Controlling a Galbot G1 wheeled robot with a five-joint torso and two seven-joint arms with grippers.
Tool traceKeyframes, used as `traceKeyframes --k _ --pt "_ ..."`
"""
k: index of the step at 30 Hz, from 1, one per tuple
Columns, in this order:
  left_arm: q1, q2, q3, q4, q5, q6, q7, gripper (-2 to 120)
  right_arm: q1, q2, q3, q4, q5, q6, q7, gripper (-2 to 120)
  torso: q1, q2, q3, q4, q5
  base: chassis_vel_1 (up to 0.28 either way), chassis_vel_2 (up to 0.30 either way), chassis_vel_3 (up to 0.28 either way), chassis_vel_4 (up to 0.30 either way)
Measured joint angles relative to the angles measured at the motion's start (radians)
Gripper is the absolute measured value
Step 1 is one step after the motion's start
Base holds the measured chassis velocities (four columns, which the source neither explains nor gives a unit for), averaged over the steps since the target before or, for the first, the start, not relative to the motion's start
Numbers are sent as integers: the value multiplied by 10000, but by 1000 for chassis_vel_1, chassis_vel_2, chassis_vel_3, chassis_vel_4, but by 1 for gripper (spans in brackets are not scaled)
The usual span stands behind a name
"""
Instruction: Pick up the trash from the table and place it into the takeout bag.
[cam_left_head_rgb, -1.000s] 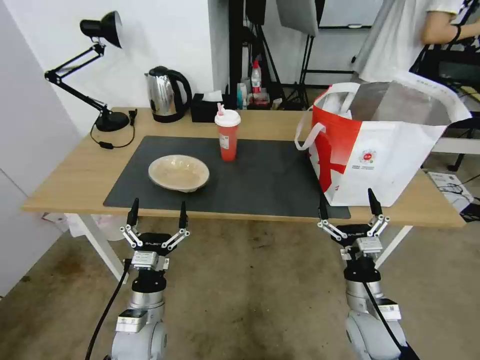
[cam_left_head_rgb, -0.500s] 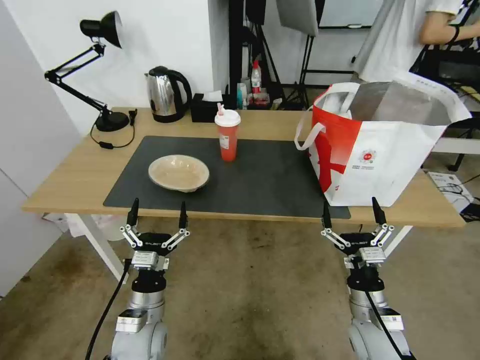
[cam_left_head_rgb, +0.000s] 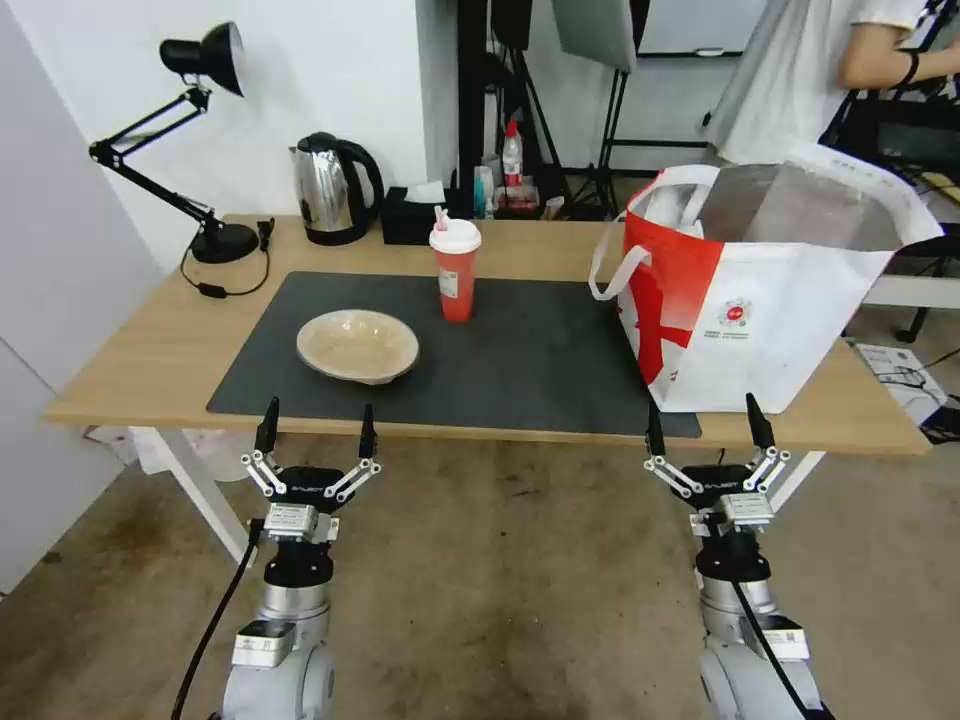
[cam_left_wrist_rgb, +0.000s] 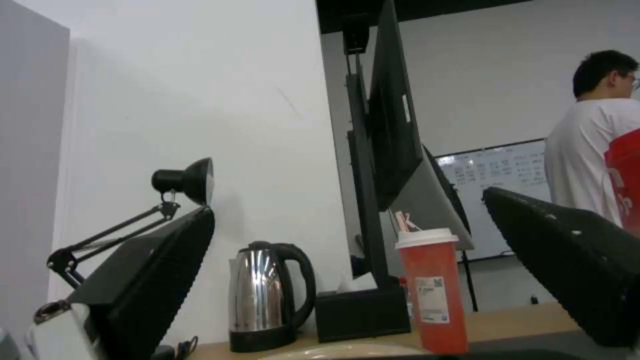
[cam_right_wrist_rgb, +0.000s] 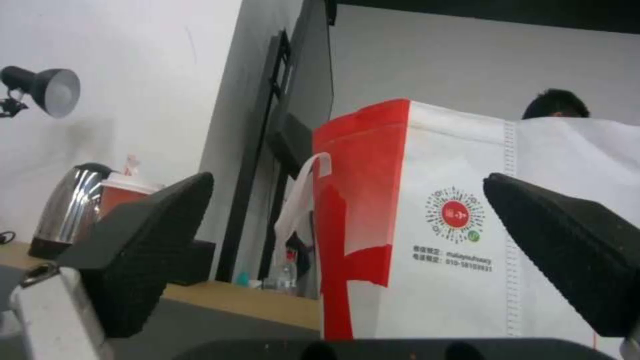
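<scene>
Right end effector (cam_left_head_rgb: 708, 432) has drawn back and down a little from the front edge of the worktop (cam_left_head_rgb: 130, 380) over the last second, its tips now sitting lower against the front face of the takeout bag (cam_left_head_rgb: 790, 300) than they did. Its fingers stand spread wide with nothing between them. Left end effector (cam_left_head_rgb: 314, 430) has not shifted at all; it hangs just off the worktop's near edge, in front of the shallow beige bowl (cam_left_head_rgb: 357, 345), likewise spread and empty.

On the worktop nothing has moved. The bowl lies on the dark grey mat (cam_left_head_rgb: 540, 360), left of centre, and the red drink cup (cam_left_head_rgb: 455, 270) with its white lid and straw stands upright behind it, well apart from the bag. The bag sits at the right end of the mat, mouth open, foil lining showing (whether anything already lies inside cannot be told from here). A deep white bowl is nowhere on the mat.

My reading is that the right arm is still moving, level with the left, both clear of the worktop, so nothing is in hand yet. Two pieces of trash are still out, and the left arm is the nearer to both. The steel kettle (cam_left_head_rgb: 333, 190) and black tissue box (cam_left_head_rgb: 415, 220) at the back are not part of the job.
</scene>
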Motion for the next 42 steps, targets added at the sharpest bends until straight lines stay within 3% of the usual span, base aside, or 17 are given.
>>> traceKeyframes --k 12,25,34,37,42 --pt "21 -3 9 0 12 1 8 100 820 -1085 -1283 973 917 -1473 -1046 100 0 -2 0 1 0 0 0 0 0" --pt "31 -3 4 -9 33 0 13 100 1811 -1837 -3153 1246 1629 -2592 -1224 100 2 -2 0 0 0 0 0 0 0" --pt "54 -3 11 -37 46 -1 19 100 2675 -2616 -3743 1249 2867 -4290 -1317 100 1 -2 1 0 0 0 0 0 0" --pt "55 -4 8 -47 52 -3 20 100 3210 -3068 -4005 1365 3922 -5647 -1397 100 2 -2 0 0 -1 0 0 0 0" --pt "48 -4 -8 -68 54 -3 20 100 4085 -3370 -4302 1283 4674 -6491 -1288 100 1 -1 1 0 -1 0 0 0 0"
